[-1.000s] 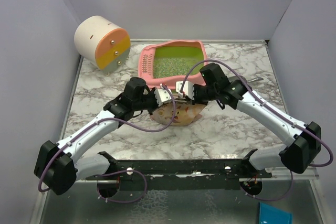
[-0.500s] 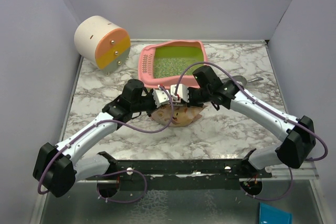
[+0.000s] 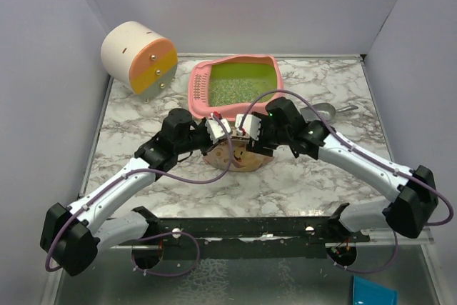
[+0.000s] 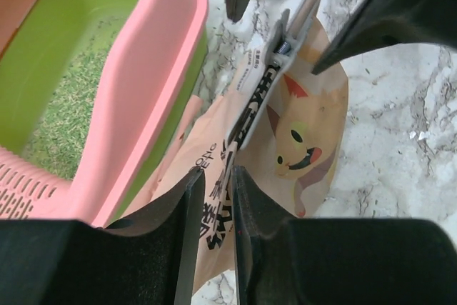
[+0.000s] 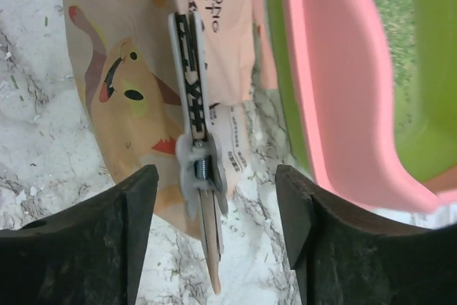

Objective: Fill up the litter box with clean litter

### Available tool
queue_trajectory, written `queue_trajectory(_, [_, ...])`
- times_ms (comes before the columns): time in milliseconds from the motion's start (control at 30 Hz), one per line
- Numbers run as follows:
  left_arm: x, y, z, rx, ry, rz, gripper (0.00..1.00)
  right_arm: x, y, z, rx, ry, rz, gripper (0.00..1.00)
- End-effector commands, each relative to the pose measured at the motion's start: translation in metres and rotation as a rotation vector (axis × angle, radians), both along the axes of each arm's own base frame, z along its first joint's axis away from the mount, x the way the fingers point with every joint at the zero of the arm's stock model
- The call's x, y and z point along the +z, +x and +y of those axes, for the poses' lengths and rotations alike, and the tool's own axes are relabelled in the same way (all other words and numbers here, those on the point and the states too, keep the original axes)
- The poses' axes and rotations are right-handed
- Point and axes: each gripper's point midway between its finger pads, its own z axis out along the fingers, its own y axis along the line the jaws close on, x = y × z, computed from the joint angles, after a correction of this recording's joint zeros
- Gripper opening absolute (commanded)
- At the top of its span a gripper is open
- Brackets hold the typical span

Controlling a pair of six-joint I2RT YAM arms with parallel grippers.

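Note:
The pink litter box with its lime-green basin holds clean litter at the back middle of the table. Just in front of it stands a beige cat-print pouch, its top edge closed by a grey clip. My left gripper hangs over the pouch's left top corner, jaws narrowly apart astride the edge. My right gripper is wide open, the clip's handle between its fingers and untouched. The box's pink wall and litter lie beside the pouch.
A cream-and-orange cylinder lies at the back left. A grey scoop rests right of the litter box, behind my right arm. Grey walls close the table on three sides. A blue object sits below the table's near right corner.
Both grippers have opened and let go of the pouch's top edge. The pouch has stayed in place in front of the box. Both arms shifted only slightly.

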Motion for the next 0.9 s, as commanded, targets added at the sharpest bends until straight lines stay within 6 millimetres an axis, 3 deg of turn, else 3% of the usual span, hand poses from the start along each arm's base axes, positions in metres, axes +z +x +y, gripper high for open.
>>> queue_trajectory(0, [0.034, 0.011, 0.001, 0.073, -0.077, -0.065, 0.26, 0.067, 0.011, -0.001, -0.115, 0.207, -0.177, 0.68])
queue_trajectory(100, [0.047, 0.018, 0.005, 0.150, -0.131, -0.058, 0.26, 0.106, 0.019, -0.013, -0.254, 0.355, -0.259, 0.73])
queue_trajectory(233, [0.073, 0.054, 0.027, 0.455, -0.214, 0.013, 0.25, 0.146, 0.038, -0.056, -0.622, 0.561, -0.305, 0.93])
queue_trajectory(333, [0.080, 0.093, 0.060, 0.672, -0.201, 0.094, 0.25, 0.149, 0.055, -0.086, -0.768, 0.618, -0.195, 0.96])
queue_trajectory(400, [0.082, 0.115, 0.087, 0.766, -0.255, 0.186, 0.25, 0.139, 0.072, -0.114, -0.852, 0.648, -0.090, 0.96])
queue_trajectory(533, [0.095, 0.136, 0.129, 0.850, -0.465, 0.336, 0.25, 0.124, 0.088, -0.153, -0.974, 0.744, 0.081, 0.97])
queue_trajectory(633, [0.105, 0.134, 0.143, 0.819, -0.598, 0.393, 0.26, 0.126, 0.085, -0.160, -0.896, 0.943, 0.262, 0.97])
queue_trajectory(733, [0.096, 0.130, 0.146, 0.811, -0.619, 0.427, 0.28, 0.123, 0.076, -0.150, -0.809, 1.086, 0.422, 0.96])
queue_trajectory(867, [0.081, 0.120, 0.141, 0.822, -0.651, 0.517, 0.32, 0.111, 0.068, -0.144, -0.787, 1.115, 0.469, 0.96])
